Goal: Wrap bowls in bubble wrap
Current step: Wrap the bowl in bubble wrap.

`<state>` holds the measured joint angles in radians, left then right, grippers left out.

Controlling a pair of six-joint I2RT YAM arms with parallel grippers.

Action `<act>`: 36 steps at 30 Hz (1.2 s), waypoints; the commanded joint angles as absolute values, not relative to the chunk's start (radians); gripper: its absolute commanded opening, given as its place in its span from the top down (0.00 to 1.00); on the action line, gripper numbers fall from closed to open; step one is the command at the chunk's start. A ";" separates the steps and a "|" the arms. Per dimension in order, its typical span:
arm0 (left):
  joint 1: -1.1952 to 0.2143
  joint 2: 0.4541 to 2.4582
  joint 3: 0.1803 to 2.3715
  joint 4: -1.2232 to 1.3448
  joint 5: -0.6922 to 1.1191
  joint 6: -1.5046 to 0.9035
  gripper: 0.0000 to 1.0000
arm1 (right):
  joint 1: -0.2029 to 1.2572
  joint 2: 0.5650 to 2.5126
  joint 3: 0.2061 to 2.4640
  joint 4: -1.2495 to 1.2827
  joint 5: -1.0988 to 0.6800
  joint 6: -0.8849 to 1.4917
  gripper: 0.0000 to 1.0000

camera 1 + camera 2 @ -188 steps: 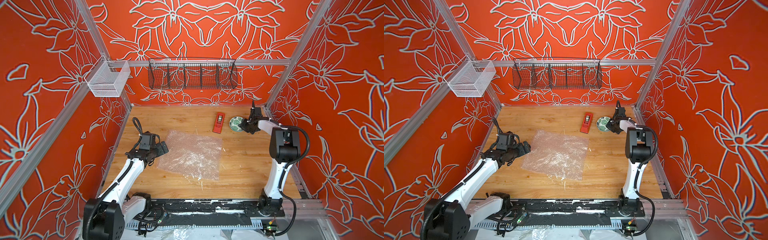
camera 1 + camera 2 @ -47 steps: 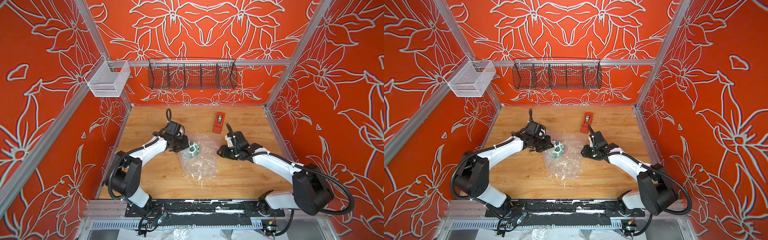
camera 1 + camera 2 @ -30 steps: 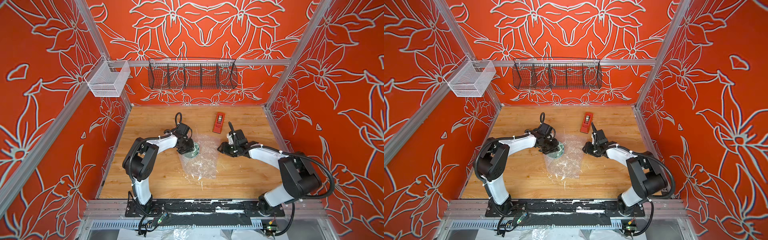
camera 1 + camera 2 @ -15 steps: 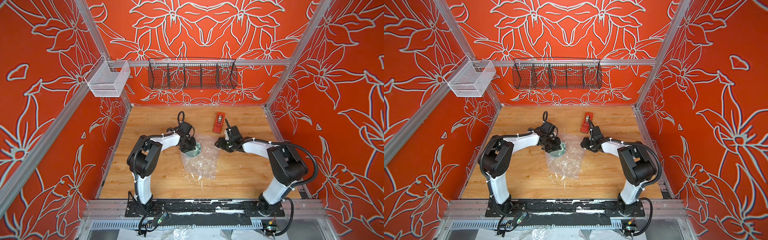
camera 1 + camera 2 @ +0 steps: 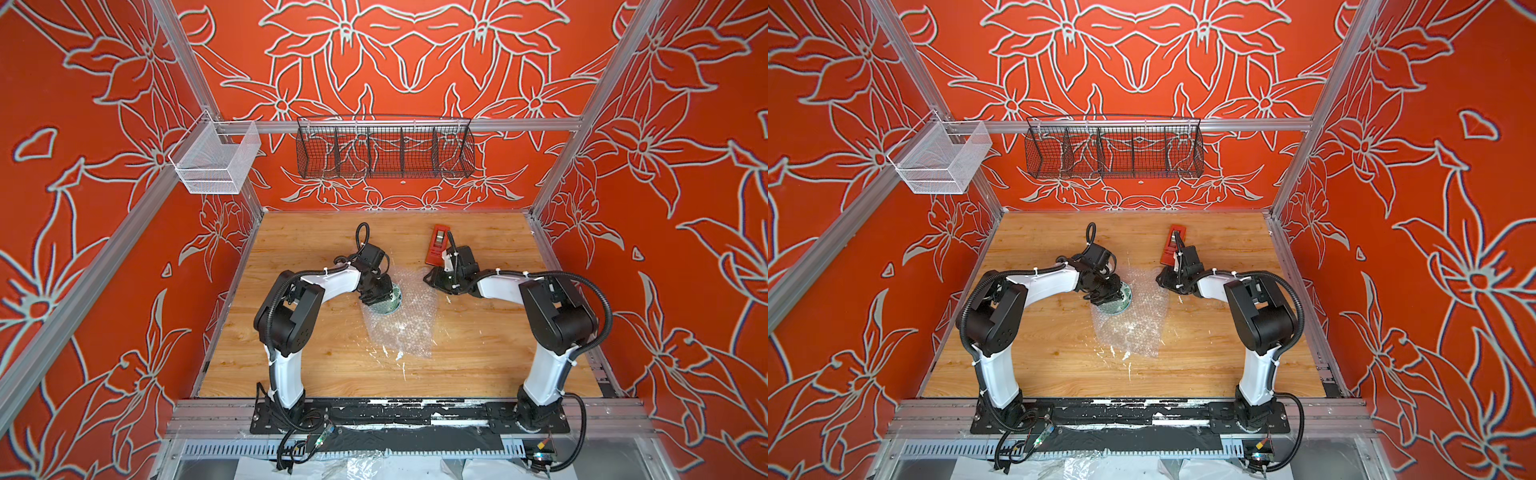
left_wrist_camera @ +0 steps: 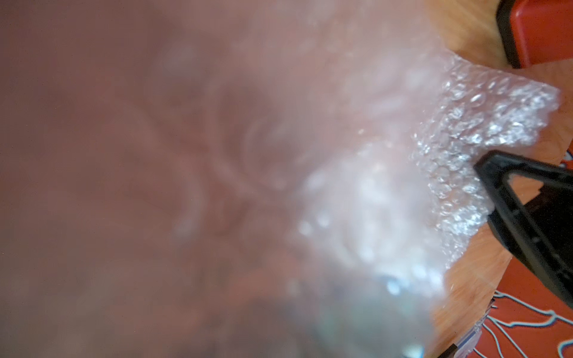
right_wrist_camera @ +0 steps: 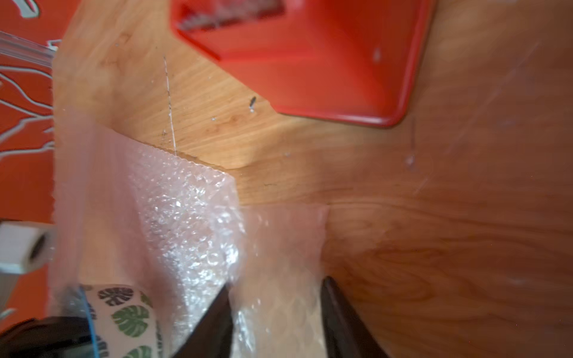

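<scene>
— Where is the bowl [image 5: 386,302]?
— On the far left part of the bubble wrap [image 5: 405,328], seemingly tilted, with its leaf pattern showing. The left gripper [image 5: 376,291] is clenched tight on it, at the rim as far as I can judge. That arm's wrist view shows mostly blur through plastic.
— And the sheet?
— Crumpled. Its long run trails from the bowl toward the near edge of the counter [image 5: 324,361]. One far corner sticks out toward the right arm.
— Does the right gripper [image 7: 276,283] have that corner?
— It straddles it. In the right wrist view the jaws stand apart with the flap between them, not pinched.
— Which way should the flap go?
— The bowl lies near, to that gripper's left, across a short stretch of wrap. I'd say the flap needs pinching, then drawing leftward over the bowl. The left arm is occupied, so the fold falls to the right.
— Anything close by?
— The red tape dispenser [image 5: 436,245], just behind the right gripper and apart from the wrap.
</scene>
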<state>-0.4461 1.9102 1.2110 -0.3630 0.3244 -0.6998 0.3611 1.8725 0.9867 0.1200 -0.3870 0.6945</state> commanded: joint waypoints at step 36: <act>-0.458 1.655 1.106 -0.337 0.363 -0.670 0.50 | 0.520 1.689 0.959 0.236 -0.659 0.801 1.00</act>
<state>-0.4530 1.6745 1.1030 -0.3267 0.3714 -0.6872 0.5076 1.7206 0.9489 0.2363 -0.6685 0.7788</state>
